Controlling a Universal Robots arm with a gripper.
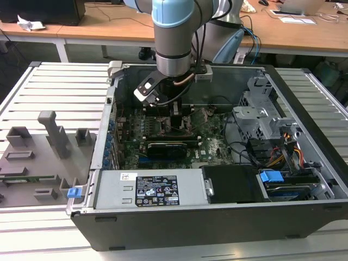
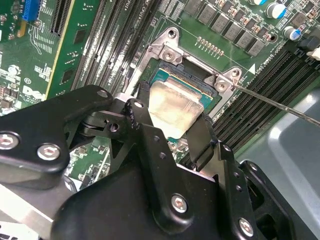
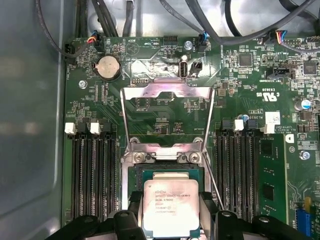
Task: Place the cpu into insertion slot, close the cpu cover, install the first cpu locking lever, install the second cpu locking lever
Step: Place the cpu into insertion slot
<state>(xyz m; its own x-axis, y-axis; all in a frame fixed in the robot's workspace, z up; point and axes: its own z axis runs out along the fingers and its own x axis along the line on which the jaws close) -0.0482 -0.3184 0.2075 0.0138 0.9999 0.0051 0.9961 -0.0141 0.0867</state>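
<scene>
The cpu [image 3: 170,207] [image 2: 172,107], a flat silver-faced square chip, sits between my gripper's [image 3: 170,212] [image 2: 170,120] black fingers [image 2: 202,137], which are shut on its two sides. It hovers just over the insertion slot [image 3: 170,172] [image 2: 167,75], a square socket with a grey metal rim, and covers much of it. The cpu cover [image 3: 167,92], a silver frame with a window cut-out, stands swung open beyond the socket. A thin wire locking lever [image 2: 280,102] [image 3: 214,175] is raised beside the socket. In the exterior view my gripper [image 1: 176,114] reaches down into the open computer case [image 1: 103,136].
Long black memory slots [image 3: 92,175] [image 3: 240,170] flank the socket. Cables [image 3: 165,12] run along the board's far edge. A black card [image 1: 166,147], a drive cage [image 1: 261,114] and the power supply [image 1: 147,187] fill the case. A grey fixture tray [image 1: 38,157] lies at the exterior view's left.
</scene>
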